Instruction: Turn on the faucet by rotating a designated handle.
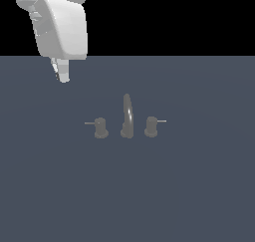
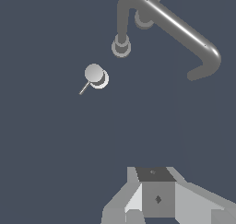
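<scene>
The faucet point(image 1: 127, 117) stands mid-scene on the flat grey surface, a slim arched spout between two stubby knobs. The handle point(image 1: 101, 128) is the knob on the exterior view's left, with a thin rod pointing further left. My gripper point(image 1: 62, 75) hangs high above the surface, well off to the exterior view's left and in front of the handle, touching nothing. Its fingers look closed together and hold nothing. In the wrist view the handle point(image 2: 94, 74) shows from above, the faucet's spout point(image 2: 170, 25) arches beyond it, and the gripper point(image 2: 154, 191) sits at the frame's edge.
A mirror-image knob point(image 1: 151, 127) with a rightward rod stands on the spout's other side, partly hidden behind the spout in the wrist view point(image 2: 145, 18). The grey surface point(image 1: 127, 196) stretches around the tap set.
</scene>
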### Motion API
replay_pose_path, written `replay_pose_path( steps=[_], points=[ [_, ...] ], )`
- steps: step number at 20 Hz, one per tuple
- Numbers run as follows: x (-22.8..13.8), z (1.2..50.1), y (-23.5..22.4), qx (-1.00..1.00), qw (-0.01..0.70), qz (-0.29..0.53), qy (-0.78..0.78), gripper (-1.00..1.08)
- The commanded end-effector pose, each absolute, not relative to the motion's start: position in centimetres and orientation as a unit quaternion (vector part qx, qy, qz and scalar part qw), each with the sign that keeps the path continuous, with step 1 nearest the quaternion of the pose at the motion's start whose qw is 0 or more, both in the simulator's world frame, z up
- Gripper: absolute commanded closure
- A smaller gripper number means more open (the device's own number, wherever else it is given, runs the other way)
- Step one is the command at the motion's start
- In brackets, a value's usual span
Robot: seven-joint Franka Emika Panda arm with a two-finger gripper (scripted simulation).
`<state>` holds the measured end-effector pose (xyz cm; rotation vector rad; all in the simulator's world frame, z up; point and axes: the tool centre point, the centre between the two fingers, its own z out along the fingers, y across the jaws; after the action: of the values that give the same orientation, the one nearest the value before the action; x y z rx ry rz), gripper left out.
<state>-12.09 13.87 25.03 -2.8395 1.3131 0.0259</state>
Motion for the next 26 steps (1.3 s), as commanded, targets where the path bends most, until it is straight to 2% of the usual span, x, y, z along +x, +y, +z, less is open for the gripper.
replay_pose_path(
  steps=[1,26],
  points=[
    [-11.1,23.8,14.2,-0.899,0.007,0.008,0.439,1.08],
    [-1.0,11.9,14.7,-0.791,0.002,0.002,0.612,1.08]
  ],
)
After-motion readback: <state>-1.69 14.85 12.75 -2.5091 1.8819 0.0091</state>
